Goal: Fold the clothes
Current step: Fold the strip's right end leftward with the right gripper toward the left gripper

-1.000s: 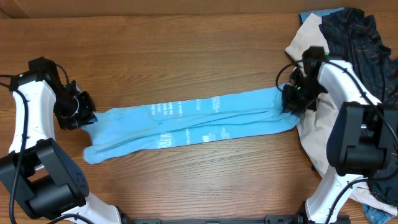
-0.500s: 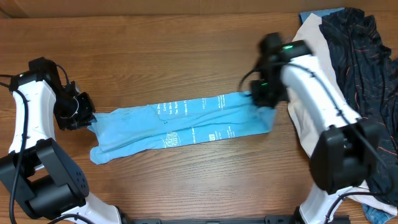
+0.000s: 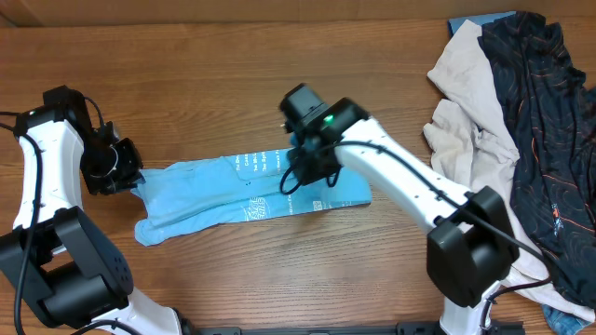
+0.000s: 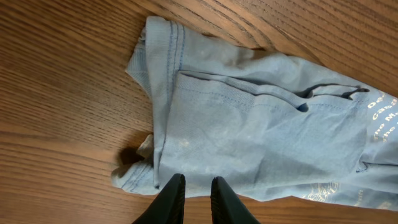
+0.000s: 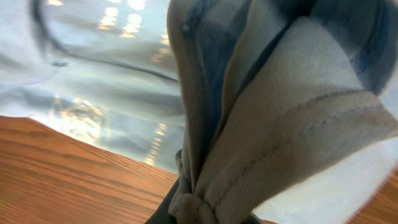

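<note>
Swung leftward over the surface (image 3: 279, 279), folding the T-shirt (image 3: 200, 191) onto itself. Clamping its end with the right fingers (image 3: 298, 169). Nearly meeting at the far hem with the left fingers (image 4: 171, 199); grip unclear.

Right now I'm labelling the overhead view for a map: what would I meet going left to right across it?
Left tool → light blue T-shirt → cream garment → black orange-lined garment. The right tool sits over the T-shirt, so I leave it out.
</note>
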Available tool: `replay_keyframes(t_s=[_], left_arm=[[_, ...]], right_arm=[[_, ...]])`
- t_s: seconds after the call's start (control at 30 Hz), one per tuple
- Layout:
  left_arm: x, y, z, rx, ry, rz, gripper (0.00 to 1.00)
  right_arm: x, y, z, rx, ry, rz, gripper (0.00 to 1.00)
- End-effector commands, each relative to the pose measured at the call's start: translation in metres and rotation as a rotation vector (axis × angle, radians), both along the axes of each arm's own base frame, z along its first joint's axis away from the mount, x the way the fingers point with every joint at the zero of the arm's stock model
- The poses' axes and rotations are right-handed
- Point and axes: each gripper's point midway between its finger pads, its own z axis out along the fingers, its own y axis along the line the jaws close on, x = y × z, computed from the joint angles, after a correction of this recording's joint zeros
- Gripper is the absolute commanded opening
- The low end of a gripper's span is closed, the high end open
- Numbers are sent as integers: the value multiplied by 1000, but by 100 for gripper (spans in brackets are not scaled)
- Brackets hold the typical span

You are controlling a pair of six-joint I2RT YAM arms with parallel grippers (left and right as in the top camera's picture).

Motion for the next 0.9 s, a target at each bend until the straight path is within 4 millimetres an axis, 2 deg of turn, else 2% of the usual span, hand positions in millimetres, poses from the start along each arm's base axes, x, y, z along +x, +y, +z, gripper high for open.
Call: replay_keyframes(t_s=[0.0, 0.2, 0.43, 0.5, 0.57, 0.6, 0.73, 0.87], left_arm=[[5, 1, 12, 8, -39, 5, 18], [5, 1, 12, 8, -39, 5, 18], [5, 1, 12, 7, -38, 5, 18], [5, 1, 12, 7, -38, 5, 18], [5, 1, 12, 8, -38, 5, 18], [5, 1, 12, 8, -38, 5, 18], [4, 1, 12, 7, -38, 5, 18], [4, 1, 12, 6, -35, 5, 18]], right_arm=[[-8, 21, -9, 6, 4, 39, 9], [-17, 39, -28, -5, 17, 83, 9], [-16, 47, -34, 19, 20, 83, 10], [-13, 51, -33, 36, 11, 84, 15], [-12, 57, -32, 64, 7, 89, 28], [-12, 61, -31, 85, 11, 94, 30], [-25, 77, -25, 180, 53, 220, 35], [-18, 77, -13, 205, 24, 214, 38]])
